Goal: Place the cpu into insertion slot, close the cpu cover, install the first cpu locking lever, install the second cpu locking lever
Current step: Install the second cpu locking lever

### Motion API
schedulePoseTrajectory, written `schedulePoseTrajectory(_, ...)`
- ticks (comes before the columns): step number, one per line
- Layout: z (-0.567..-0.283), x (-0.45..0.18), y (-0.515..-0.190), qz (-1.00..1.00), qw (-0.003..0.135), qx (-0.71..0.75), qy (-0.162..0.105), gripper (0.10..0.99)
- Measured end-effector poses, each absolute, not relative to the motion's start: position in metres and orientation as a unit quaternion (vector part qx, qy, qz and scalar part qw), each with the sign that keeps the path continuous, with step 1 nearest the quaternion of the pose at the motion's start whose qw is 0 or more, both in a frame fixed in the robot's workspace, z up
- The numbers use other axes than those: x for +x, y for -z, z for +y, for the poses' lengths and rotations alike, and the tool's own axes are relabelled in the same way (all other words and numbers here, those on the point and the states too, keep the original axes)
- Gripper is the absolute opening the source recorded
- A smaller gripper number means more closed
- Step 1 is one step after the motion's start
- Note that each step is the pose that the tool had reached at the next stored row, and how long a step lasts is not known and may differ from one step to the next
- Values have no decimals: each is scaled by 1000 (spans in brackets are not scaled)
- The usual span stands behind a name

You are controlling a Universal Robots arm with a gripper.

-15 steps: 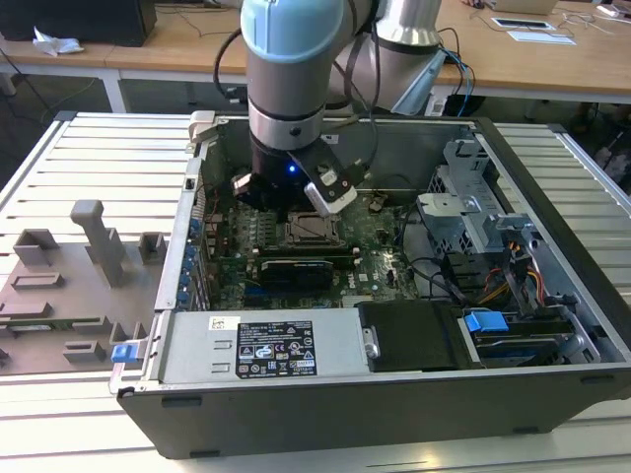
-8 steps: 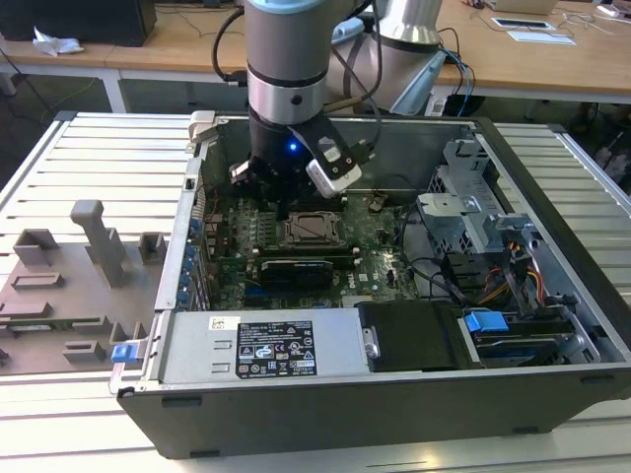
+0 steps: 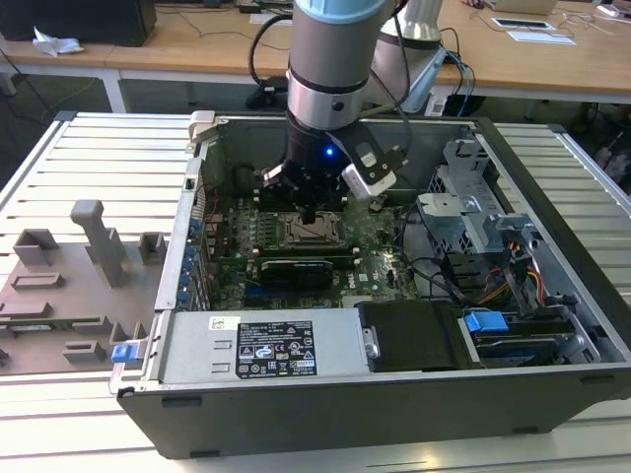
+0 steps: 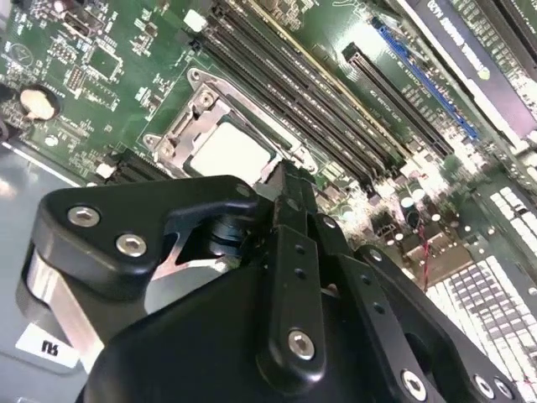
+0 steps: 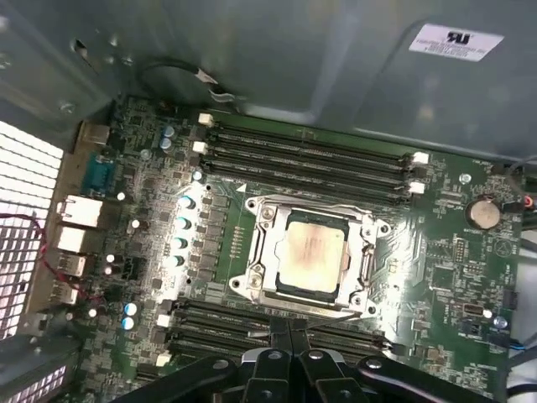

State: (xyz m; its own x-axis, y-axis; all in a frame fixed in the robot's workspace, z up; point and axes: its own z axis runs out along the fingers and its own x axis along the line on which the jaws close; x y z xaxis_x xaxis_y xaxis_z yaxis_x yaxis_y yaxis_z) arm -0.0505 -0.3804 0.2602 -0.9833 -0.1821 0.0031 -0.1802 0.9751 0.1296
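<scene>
Fingers [image 5: 290,336] are pinched right together with nothing between them, tips hanging just past the near edge of the insertion slot [image 5: 252,252] in the first wrist view. So the gripper [image 4: 285,180] is empty and sits low over the green motherboard [image 5: 453,260]. Cpu [image 5: 309,253] is already sitting in the socket, silver top up, and the cpu cover [image 5: 357,228] is folded down flat around it. Memory slots [image 5: 310,155] run along the far side of the socket. Whole thing is inside an open computer case [image 3: 394,394] lying on the slatted table [image 3: 99,158].
</scene>
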Motion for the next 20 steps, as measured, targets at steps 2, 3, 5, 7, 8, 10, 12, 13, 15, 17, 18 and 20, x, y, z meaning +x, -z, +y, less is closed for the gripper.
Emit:
schedulePoseTrajectory(2,-380,-50,-255,-994,8,91,65,106)
schedulePoseTrajectory(3,-380,-50,-252,-994,8,91,65,106)
schedulePoseTrajectory(5,-380,-50,-246,-994,8,91,65,106)
schedulePoseTrajectory(7,-380,-50,-238,-994,8,91,65,106)
schedulePoseTrajectory(8,-380,-50,-235,-994,8,91,65,106)
schedulePoseTrajectory(10,-380,-51,-229,-994,8,91,65,106)
schedulePoseTrajectory(12,-380,-51,-225,-994,8,91,65,106)
schedulePoseTrajectory(13,-380,-51,-223,-994,8,91,64,106)
schedulePoseTrajectory(15,-380,-51,-220,-994,8,91,65,106)
schedulePoseTrajectory(17,-380,-55,-216,-994,8,91,65,106)
schedulePoseTrajectory(18,-380,-58,-215,-994,8,91,66,106)
schedulePoseTrajectory(20,-381,-63,-214,-994,7,91,68,106)
